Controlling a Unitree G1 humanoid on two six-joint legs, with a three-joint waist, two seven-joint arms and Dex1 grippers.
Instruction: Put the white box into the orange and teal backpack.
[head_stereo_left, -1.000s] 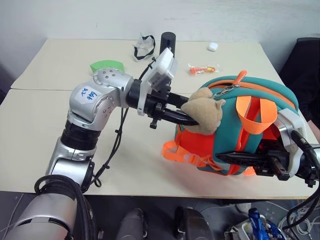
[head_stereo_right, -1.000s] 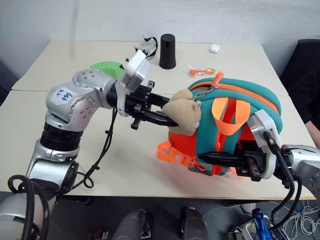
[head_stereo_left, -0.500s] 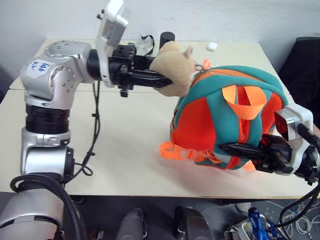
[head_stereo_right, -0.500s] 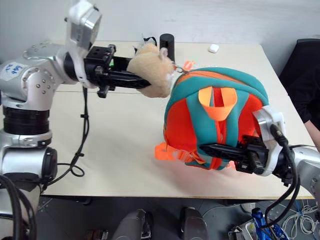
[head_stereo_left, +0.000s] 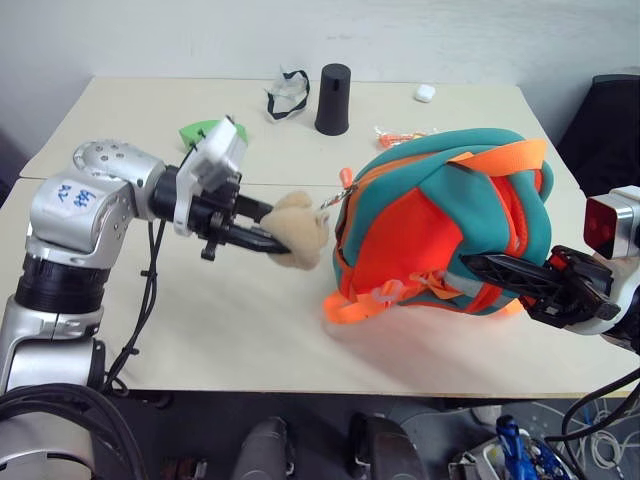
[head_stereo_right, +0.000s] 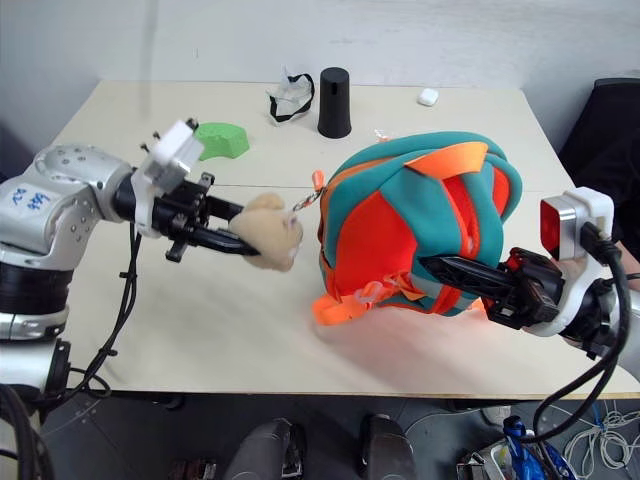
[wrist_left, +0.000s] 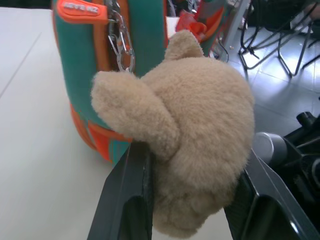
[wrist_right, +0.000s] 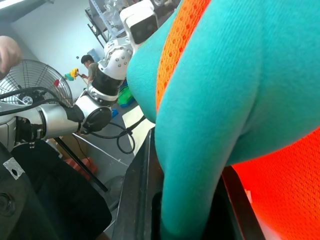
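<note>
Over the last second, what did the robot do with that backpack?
The left gripper, still clamped on the plush toy, swung up, then down to the left. The backpack turned and tilted. The right gripper kept its hold; the black cylinder stayed put.

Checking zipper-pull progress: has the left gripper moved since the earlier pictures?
Yes. The left gripper, shut on the plush toy, has moved toward the robot's left and nearer, away from the black cup, ending lower than half a second ago.
</note>
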